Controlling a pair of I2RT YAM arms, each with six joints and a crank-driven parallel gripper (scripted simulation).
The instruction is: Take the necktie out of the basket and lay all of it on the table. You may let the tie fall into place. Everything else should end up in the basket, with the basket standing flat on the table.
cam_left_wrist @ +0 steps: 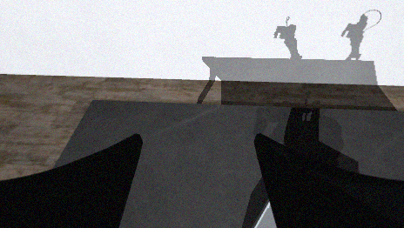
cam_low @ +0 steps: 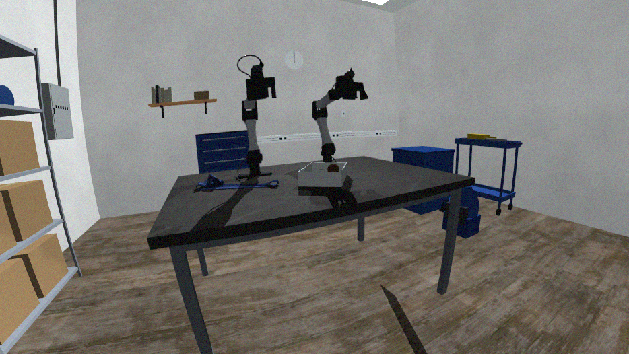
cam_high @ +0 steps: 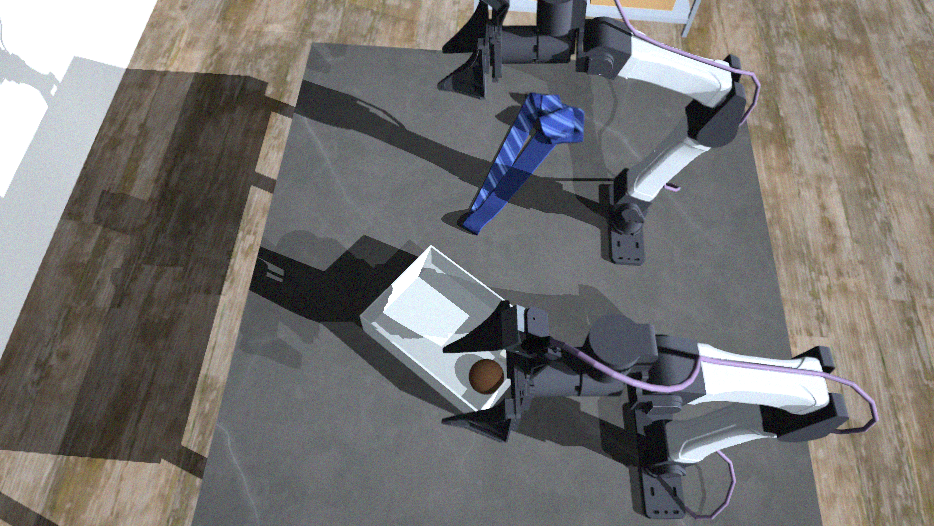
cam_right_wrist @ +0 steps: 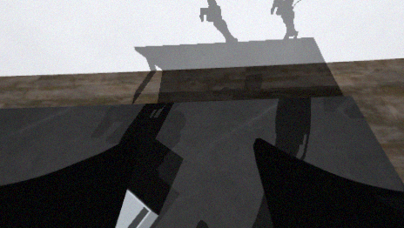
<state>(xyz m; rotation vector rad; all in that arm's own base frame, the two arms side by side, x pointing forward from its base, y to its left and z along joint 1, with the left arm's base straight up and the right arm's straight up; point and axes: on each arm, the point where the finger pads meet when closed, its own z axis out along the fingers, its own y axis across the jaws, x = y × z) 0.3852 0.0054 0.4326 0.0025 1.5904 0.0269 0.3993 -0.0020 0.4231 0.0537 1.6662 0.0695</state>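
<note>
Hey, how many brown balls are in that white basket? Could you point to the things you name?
1. The brown ball [cam_high: 486,376] [cam_low: 333,168] sits toward one end of the white basket [cam_high: 405,348] [cam_low: 321,179] [cam_left_wrist: 265,218] [cam_right_wrist: 130,210]. In the top view, the left gripper [cam_high: 444,385] [cam_low: 357,97] [cam_left_wrist: 198,137] covers part of that end, so another might be hidden.

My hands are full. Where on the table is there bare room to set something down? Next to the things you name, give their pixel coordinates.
On the dark grey table [cam_high: 392,196] [cam_low: 281,206] [cam_left_wrist: 174,174] [cam_right_wrist: 218,187], between the blue striped necktie [cam_high: 513,186] [cam_low: 228,187] and the edge opposite the arms' bases; also beyond the white basket [cam_high: 424,313] [cam_low: 320,178] [cam_left_wrist: 266,217] [cam_right_wrist: 134,213], away from the tie. It's crowded around the basket, with the left gripper [cam_high: 444,385] [cam_low: 358,96] [cam_left_wrist: 198,137] above.
</note>
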